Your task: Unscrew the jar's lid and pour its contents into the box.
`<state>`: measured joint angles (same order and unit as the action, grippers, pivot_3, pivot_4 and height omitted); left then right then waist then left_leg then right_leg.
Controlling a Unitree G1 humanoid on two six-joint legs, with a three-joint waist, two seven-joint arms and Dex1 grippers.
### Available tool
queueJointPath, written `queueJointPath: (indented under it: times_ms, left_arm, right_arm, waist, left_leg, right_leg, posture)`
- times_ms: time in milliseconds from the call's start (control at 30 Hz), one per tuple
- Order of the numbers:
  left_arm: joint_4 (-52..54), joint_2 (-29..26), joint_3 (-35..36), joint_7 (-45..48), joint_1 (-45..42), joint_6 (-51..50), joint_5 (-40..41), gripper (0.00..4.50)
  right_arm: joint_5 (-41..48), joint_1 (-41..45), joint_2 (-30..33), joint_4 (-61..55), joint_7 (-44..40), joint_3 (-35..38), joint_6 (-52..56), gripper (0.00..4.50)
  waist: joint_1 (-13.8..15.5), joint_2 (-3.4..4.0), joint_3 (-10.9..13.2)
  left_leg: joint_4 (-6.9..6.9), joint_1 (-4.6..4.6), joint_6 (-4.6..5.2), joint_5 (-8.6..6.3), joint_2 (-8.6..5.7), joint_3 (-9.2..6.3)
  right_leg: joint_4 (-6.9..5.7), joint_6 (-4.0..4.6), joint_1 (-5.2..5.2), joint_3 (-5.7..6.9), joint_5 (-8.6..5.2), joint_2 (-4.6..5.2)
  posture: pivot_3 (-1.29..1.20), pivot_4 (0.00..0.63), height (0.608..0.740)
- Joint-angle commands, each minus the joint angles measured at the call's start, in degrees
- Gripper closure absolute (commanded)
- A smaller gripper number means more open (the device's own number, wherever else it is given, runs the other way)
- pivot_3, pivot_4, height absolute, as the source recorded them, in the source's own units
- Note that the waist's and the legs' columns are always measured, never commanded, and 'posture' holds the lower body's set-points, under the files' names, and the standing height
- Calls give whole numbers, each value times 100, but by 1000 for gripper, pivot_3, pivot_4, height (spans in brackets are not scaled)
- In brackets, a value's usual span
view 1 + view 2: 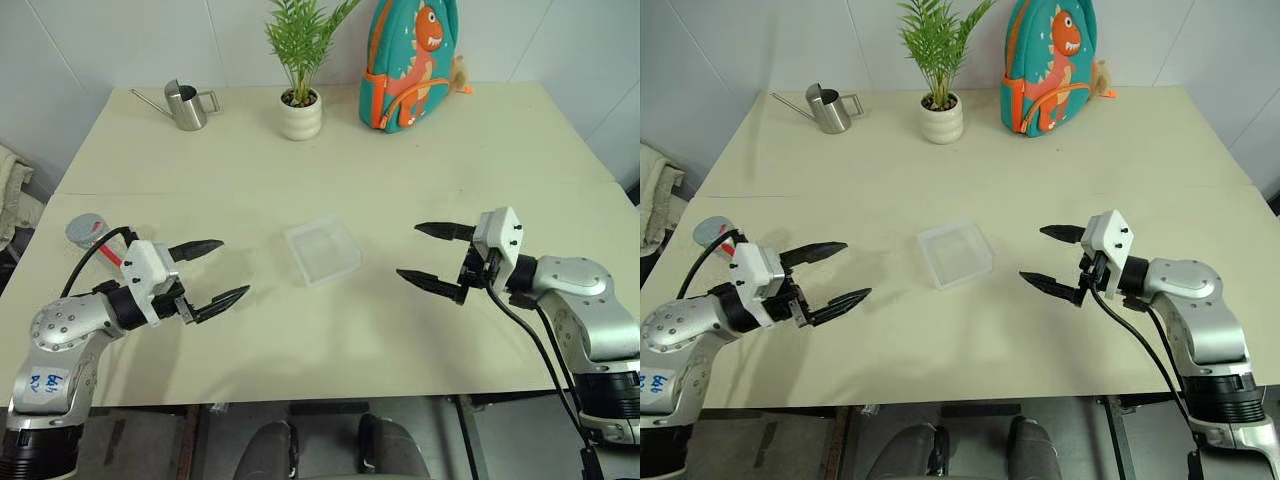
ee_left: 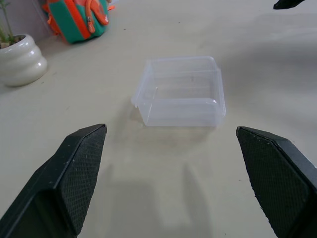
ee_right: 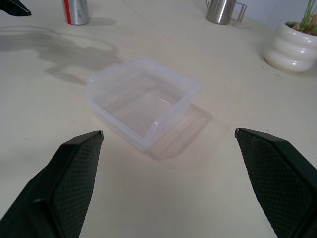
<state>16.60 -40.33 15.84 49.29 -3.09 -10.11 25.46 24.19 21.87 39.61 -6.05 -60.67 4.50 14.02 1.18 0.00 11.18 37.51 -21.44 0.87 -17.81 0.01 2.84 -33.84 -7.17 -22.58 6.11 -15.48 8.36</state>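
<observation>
Both arms are reaching in over the near edge of the counter point(image 1: 400, 340), one from each side, forearms angling inward. The left end effector point(image 1: 213, 270) is hovering near the counter's near left corner, pointing roughly level toward the middle, its two black fingers point(image 2: 79, 168) spreading wide with nothing between them. The right end effector point(image 1: 430, 256) is hanging near the near right side, pointing toward the middle as well, its fingers point(image 3: 74, 168) standing wide apart and empty. The two end effectors are facing each other, well apart.
</observation>
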Motion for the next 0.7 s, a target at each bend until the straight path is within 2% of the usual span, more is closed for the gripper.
queueJointPath:
  times_ms: [33, 133, 200, 300, 367, 500, 633, 700]
  left_arm:
    - [395, -11, 283, -113, 245, -28, 118, 37]
    - [635, 118, 492, -427, 603, -88, 62, 37]
    - [959, 406, 818, -959, 1013, -261, 50, 37]
    - [1569, 1095, 1275, -1930, 1765, -498, -114, 37]
    - [1976, 1773, 1550, -2784, 2184, -670, -234, 37]
    - [2605, 2865, 1782, -3869, 2868, -771, -462, 37]
    - [2550, 3680, 1564, -4997, 2605, -678, -1072, 37]
    - [2415, 3816, 1473, -5361, 2302, -657, -1347, 37]
  right_arm:
    - [160, 271, -164, -16, -124, -146, 4, 0]
    - [135, 447, -333, 178, -260, -331, -32, 0]
    - [161, 625, -499, 269, -345, -469, -22, 0]
    - [172, 1004, -846, 462, -426, -662, -89, 0]
    - [201, 1310, -1121, 650, -493, -781, -87, 0]
    - [170, 1746, -1645, 818, -613, -1095, -85, 0]
    - [50, 2061, -2204, 1174, -668, -1358, -242, 0]
    - [6, 2150, -2390, 1217, -644, -1440, -278, 0]
  waist:
    - [-8, -1, 0]
    - [-54, -1, -1]
    - [-94, -1, 0]
    - [-155, -5, 2]
    - [-167, -10, 5]
    - [-114, -22, 1]
    - [-95, -25, 0]
    - [-66, -32, -5]
  left_leg:
    - [1, 0, 0, -1, 1, 0]
    - [2, 1, -1, -3, 5, 0]
    - [1, 1, -1, -4, 5, 2]
    - [2, 2, 3, -9, 6, 5]
    - [6, 2, 1, -11, 10, 7]
    - [20, 1, 0, -20, 16, 2]
    - [45, -2, 15, -41, 12, 1]
    - [58, -5, 30, -49, 9, 0]
  right_leg:
    - [-1, 0, 0, 0, 0, 0]
    - [-3, 0, 0, -2, 0, -2]
    - [-1, 0, 0, -4, 0, -1]
    - [-1, -1, 0, -9, 1, 0]
    - [1, -2, 0, -9, 1, -2]
    - [-6, -1, 1, -8, 1, -4]
    - [-1, -1, 1, -10, 1, 5]
    - [-7, -1, 1, -10, 1, 8]
  posture:
    - [0, 150, 740]
    - [0, 150, 740]
    - [0, 150, 740]
    - [0, 150, 740]
    - [0, 150, 740]
    - [0, 150, 740]
    - [0, 150, 740]
    - [0, 150, 740]
